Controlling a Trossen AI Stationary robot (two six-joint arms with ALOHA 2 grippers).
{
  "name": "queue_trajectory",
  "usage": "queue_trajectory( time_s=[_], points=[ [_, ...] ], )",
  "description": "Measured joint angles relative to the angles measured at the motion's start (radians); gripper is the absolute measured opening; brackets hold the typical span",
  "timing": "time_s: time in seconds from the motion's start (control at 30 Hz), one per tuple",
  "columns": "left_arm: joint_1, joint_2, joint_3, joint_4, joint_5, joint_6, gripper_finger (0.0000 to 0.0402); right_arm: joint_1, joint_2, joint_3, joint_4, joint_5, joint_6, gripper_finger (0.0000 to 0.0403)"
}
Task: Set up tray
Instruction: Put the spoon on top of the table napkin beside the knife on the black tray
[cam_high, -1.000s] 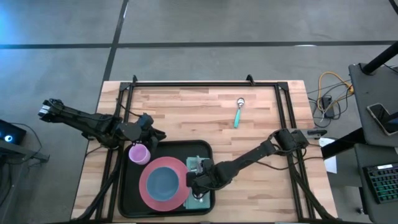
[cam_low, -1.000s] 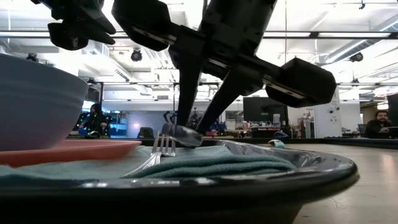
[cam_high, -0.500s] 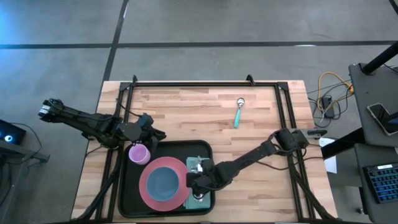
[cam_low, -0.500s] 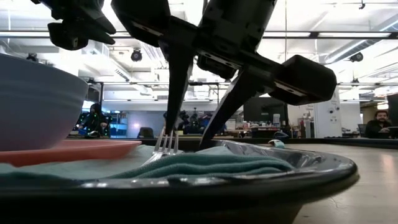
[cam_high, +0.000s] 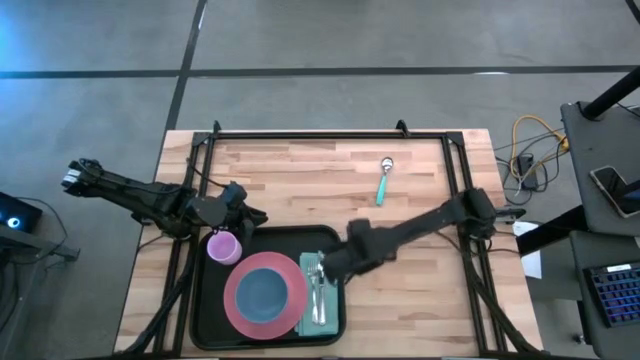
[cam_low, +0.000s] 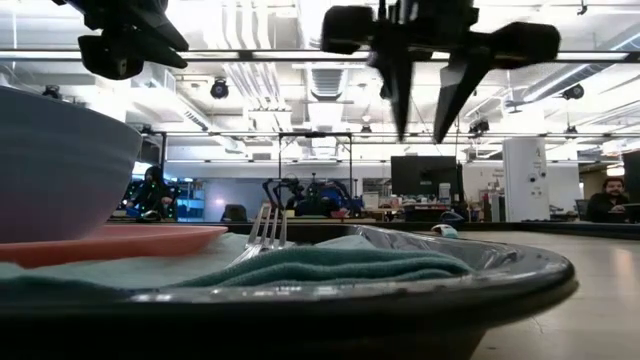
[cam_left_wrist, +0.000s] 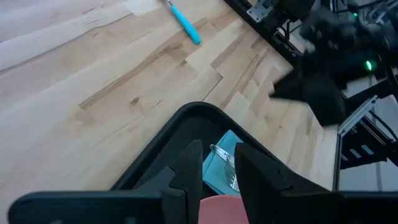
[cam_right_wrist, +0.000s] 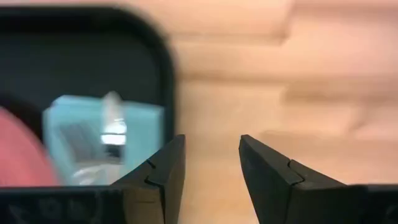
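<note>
The black tray (cam_high: 205, 320) lies at the table's near edge. On it a pink plate (cam_high: 236, 312) carries a blue bowl (cam_high: 262, 292), a pink cup (cam_high: 223, 246) stands in its far left corner, and a teal napkin (cam_high: 326, 296) bears a fork (cam_high: 317, 290) along its right side. My right gripper (cam_high: 335, 266) hangs open above the tray's far right corner, clear of the fork (cam_right_wrist: 112, 124). My left gripper (cam_high: 250, 216) waits open just beyond the cup. In the low view the fork's tines (cam_low: 265, 228) rest on the folded napkin (cam_low: 330, 265).
A spoon with a teal handle (cam_high: 383, 182) lies on the bare wood toward the table's far right. Black frame rails (cam_high: 330, 134) run along the far edge and both sides. Bare wood lies between the tray and the spoon.
My right gripper has opened and let go of the knife beside the fork, then risen and drawn away toward the table's right and far side. The fork stays lying on the napkin. The left arm has kept still.
</note>
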Motion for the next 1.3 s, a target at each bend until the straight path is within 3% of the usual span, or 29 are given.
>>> queue_trajectory(
  time_s=[0.37,0.53,0.73,0.9,1.03,1.3],
  points=[
    [0.000,0.000,0.000,0.004,-0.023,0.000,0.0075,-0.299,-0.039,-0.017,-0.133,-0.002,-0.407,0.0103],
    [0.000,0.000,-0.004,0.003,-0.023,0.000,0.0075,-0.468,-0.091,-0.155,-0.214,-0.025,-0.513,0.0096],
    [0.000,0.000,-0.025,0.002,-0.023,0.000,0.0075,-0.574,-0.258,-0.344,-0.012,-0.035,-0.530,0.0095],
    [0.007,0.000,-0.039,0.004,-0.051,0.001,0.0075,-0.606,-0.354,-0.471,0.152,0.028,-0.498,0.0095],
    [0.036,0.000,-0.040,0.004,-0.054,0.001,0.0075,-0.649,-0.360,-0.553,0.239,0.019,-0.480,0.0105],
    [0.129,0.000,-0.035,0.008,-0.044,0.065,0.0075,-0.686,-0.299,-0.620,0.417,-0.010,-0.486,0.0164]
  ],
)
